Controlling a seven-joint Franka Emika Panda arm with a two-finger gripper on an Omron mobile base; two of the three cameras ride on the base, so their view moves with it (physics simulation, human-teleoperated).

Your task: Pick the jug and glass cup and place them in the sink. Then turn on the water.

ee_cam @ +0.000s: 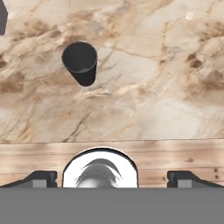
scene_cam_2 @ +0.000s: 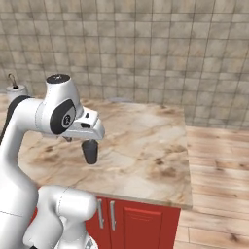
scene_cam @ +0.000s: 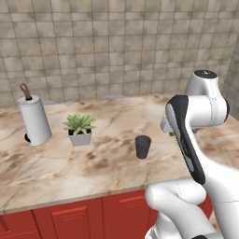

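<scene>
Cup (scene_cam: 143,146), the glass one, stood upright on the marble bench (scene_cam: 56,163), right of the plant pot (scene_cam: 80,137) and paper-towel roll (scene_cam: 34,120). Your pincer (ee_cam: 112,180) hung above, spread open, holding nothing. You risked clipping the rim and toppling the cup if you descended off-centre; it sat left of your fingertips.

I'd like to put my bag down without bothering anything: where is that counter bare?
Bare marble lies between the glass cup and the counter's right end, and along the front edge. The left is busier: plant pot beside paper-towel roll.
</scene>
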